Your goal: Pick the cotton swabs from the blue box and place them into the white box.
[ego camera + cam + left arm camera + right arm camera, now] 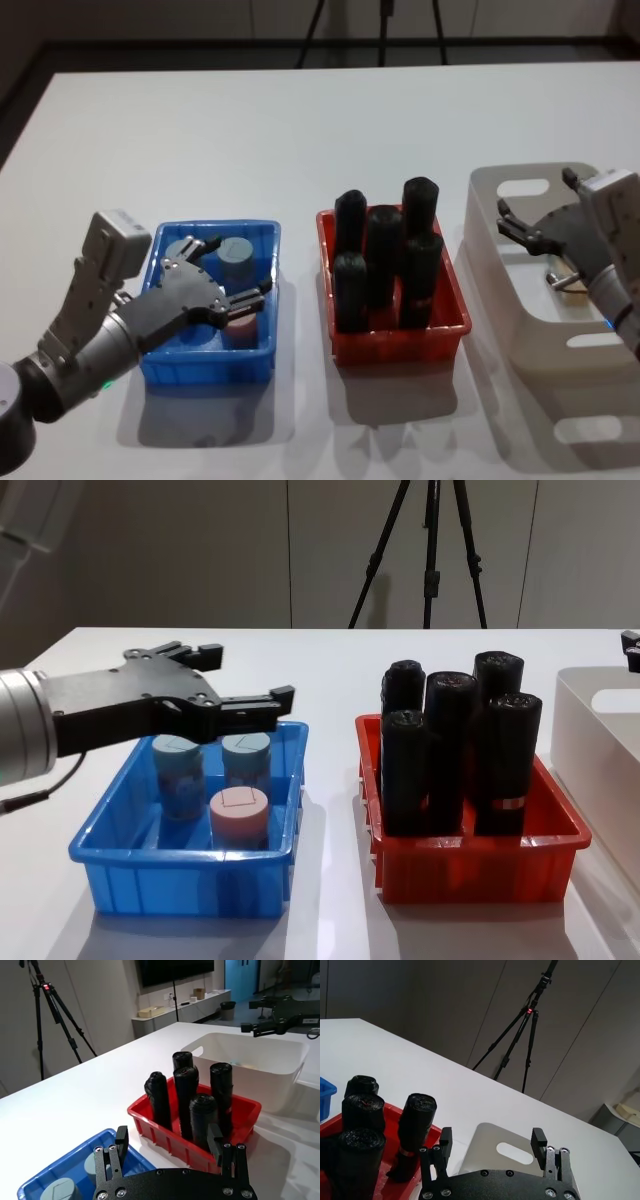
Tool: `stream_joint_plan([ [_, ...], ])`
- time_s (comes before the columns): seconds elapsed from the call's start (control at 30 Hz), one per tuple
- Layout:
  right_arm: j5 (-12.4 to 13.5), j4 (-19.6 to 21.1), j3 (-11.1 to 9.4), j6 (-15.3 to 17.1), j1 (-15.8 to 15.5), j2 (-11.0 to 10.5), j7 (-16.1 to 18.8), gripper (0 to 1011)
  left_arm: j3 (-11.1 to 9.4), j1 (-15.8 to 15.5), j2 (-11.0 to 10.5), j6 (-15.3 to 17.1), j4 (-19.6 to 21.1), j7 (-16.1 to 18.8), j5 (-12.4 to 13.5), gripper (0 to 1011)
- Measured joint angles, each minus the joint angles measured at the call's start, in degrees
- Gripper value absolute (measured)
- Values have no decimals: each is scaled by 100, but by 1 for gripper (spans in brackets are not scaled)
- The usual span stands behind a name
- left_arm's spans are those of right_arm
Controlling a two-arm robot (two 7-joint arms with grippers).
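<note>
The blue box [205, 368] stands on the left of the table and holds three cotton swab tubs: two with grey-blue lids [178, 770] [246, 755] and one with a pink lid [239, 815]. My left gripper [247, 673] hovers open just above the tubs, its fingers spread over the grey-blue ones, holding nothing. In the left wrist view the left gripper [168, 1139] has empty space between its fingers. The white box [530, 360] sits at the far right. My right gripper [535, 200] hangs open and empty over the box's far end.
A red bin [400, 345] with several upright black cylinders [385, 255] stands between the two boxes. A tripod [430, 550] stands behind the table. Bare white tabletop stretches beyond the bins.
</note>
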State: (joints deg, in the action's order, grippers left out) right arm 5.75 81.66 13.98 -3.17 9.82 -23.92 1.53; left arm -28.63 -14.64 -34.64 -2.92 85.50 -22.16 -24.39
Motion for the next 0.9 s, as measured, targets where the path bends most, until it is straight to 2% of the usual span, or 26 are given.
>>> stream_joint_plan([
  [0.53,724,-63,979,-308,138,-879,-263,1001,152,172,0,-215,-247,1256,518,1002],
  [0.67,830,-72,1121,-351,156,-1007,-301,1001,187,212,0,-265,-306,1548,641,1001],
  [0.9,884,-77,1194,-377,166,-1071,-319,1001,244,279,0,-349,-399,2038,848,1002],
])
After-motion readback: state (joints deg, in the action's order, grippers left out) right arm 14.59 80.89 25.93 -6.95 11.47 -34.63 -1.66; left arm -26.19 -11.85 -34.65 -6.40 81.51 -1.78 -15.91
